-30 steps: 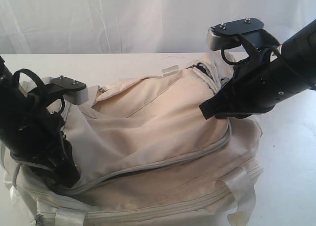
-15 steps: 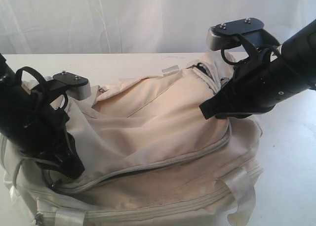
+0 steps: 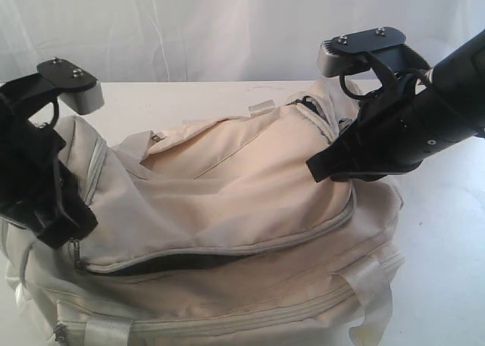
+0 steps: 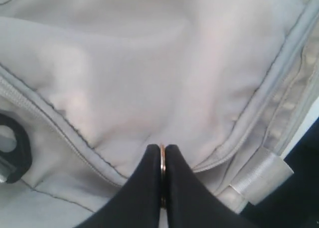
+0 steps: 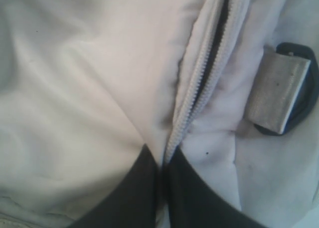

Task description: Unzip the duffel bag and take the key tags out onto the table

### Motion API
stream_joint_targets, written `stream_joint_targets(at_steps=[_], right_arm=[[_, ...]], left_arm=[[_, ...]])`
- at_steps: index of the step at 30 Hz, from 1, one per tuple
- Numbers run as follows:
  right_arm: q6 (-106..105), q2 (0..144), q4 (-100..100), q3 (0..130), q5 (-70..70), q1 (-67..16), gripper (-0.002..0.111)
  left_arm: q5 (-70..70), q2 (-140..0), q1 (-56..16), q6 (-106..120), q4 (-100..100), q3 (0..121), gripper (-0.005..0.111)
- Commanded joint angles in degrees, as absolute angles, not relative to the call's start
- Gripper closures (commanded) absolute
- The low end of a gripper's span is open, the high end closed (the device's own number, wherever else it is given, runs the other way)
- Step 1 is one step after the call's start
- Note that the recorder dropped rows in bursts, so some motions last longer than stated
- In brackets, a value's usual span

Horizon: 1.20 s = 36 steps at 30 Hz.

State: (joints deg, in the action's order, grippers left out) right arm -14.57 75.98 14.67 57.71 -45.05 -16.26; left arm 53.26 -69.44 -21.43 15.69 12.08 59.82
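The cream-white duffel bag [image 3: 227, 187] lies across the white table [image 3: 447, 270]. Its long grey zipper shows a dark open slit [image 3: 174, 263] along the front. At the slit's left end, my left gripper [image 3: 74, 229] is shut on a thin metal ring [image 4: 161, 160] of the zipper pull, seen edge-on between the black fingers. My right gripper [image 3: 313, 169] is shut on the bag's fabric beside the zipper tape [image 5: 199, 83] at the far right end, holding it up. The key tags are hidden.
A pale webbing strap [image 3: 371, 293] hangs over the bag's front right corner. A black D-ring with webbing [image 5: 294, 88] sits beside the right gripper, and another black ring [image 4: 12, 148] near the left. White curtain behind the table.
The left gripper closed on the pull ring and moved left and up along the bag. The zipper slit has opened wider and darker. The right arm has held still.
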Motion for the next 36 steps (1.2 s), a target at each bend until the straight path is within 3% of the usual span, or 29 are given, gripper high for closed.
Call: stream_joint_targets(at_steps=[1, 4, 9, 12, 15, 18, 21, 23, 27, 36], right_arm=[[-15.5, 75.4, 14.7, 58.2, -44.0, -15.9, 0.092], [-20.8, 74.4, 16.2, 58.2, -43.2, -16.0, 0.073], [-31.7, 68.1, 18.4, 58.2, -39.9, -16.0, 0.057], [-41.2, 64.0, 27.3, 58.2, -41.8, -16.1, 0.046], [-53.8, 63.6, 39.8, 58.2, -46.6, -21.3, 0.046], [-53.8, 66.4, 39.7, 58.2, -42.0, -30.9, 0.046], [-53.0, 73.3, 31.8, 58.2, -33.8, -43.5, 0.046], [-48.9, 76.7, 24.2, 58.2, -29.3, -47.6, 0.046], [-41.3, 81.6, 12.8, 58.2, -24.2, -51.9, 0.046], [-40.7, 87.1, 11.8, 58.2, -16.0, -55.2, 0.053]], left_arm=[[54.8, -65.9, -21.2, 14.7, 11.2, 60.0, 0.107], [55.6, -63.5, -21.2, 14.7, 10.9, 60.0, 0.107], [55.1, -60.2, -21.2, 14.8, 9.1, 56.4, 0.107], [47.9, -57.2, -21.2, 14.7, 8.8, 51.5, 0.107], [44.7, -55.2, -21.2, 14.7, 8.8, 49.5, 0.107], [44.3, -53.2, -21.2, 14.1, 8.7, 48.2, 0.107], [43.1, -50.6, -21.2, 13.0, 7.5, 46.2, 0.107], [42.7, -49.3, -21.2, 11.5, 6.0, 45.3, 0.107], [40.3, -47.0, -21.2, 7.1, 2.1, 42.9, 0.107], [36.7, -45.3, -21.2, 6.0, 2.1, 40.4, 0.107]])
